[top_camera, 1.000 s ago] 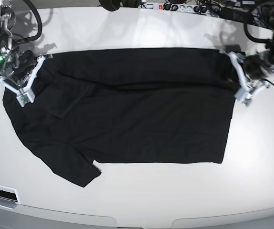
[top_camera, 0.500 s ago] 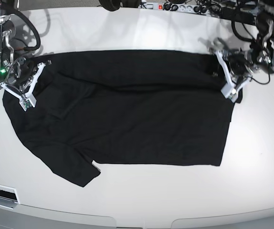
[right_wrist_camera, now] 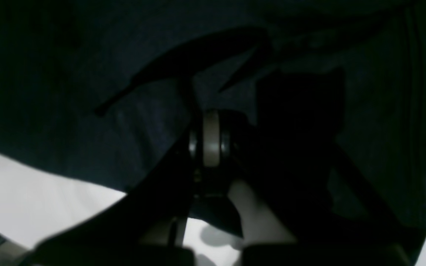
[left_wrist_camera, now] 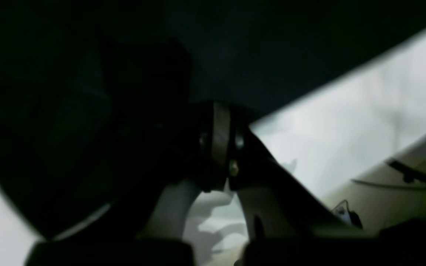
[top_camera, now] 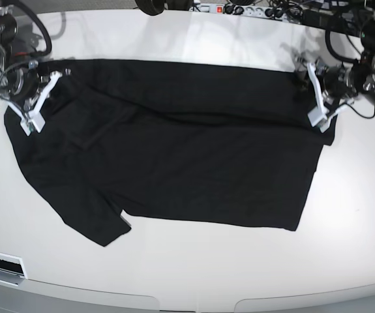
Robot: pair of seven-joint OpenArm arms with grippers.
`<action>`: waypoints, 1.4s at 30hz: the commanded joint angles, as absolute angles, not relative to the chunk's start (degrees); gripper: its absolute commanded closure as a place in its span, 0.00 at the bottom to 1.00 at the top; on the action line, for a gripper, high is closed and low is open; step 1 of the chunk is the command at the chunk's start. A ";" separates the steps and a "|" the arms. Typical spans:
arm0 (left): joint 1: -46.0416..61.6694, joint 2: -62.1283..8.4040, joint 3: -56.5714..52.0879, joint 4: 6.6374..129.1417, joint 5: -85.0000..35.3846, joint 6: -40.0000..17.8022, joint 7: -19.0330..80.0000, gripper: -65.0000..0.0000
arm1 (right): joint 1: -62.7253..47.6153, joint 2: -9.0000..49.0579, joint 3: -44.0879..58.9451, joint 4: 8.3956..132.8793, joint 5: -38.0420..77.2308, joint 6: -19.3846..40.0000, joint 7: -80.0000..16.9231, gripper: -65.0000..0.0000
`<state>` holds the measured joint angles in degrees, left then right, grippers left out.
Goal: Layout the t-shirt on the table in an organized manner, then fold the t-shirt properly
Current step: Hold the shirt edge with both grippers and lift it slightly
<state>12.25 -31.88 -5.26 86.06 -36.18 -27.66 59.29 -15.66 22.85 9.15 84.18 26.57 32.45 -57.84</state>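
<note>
Base view shows the t-shirt (top_camera: 174, 150) spread over the middle of the table (top_camera: 194, 274), nearer the far edge than a second ago; its far hem now lies higher and the near sleeve has pulled in from the near edge. The right gripper (top_camera: 32, 119) is pinched on the cloth at the far left corner of the shirt, and the left gripper (top_camera: 317, 117) is pinched on the far right corner. Both have moved toward the far edge. No writing on the shirt can be read.
</note>
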 commanded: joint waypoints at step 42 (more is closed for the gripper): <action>9.87 -33.39 2.31 69.93 -37.39 -31.97 55.94 1.00 | -26.83 23.88 9.04 88.68 25.71 34.94 -62.85 1.00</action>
<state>8.47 -32.82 1.72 70.63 -43.51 -32.95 49.67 -25.41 23.59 9.26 89.25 28.64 34.81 -57.84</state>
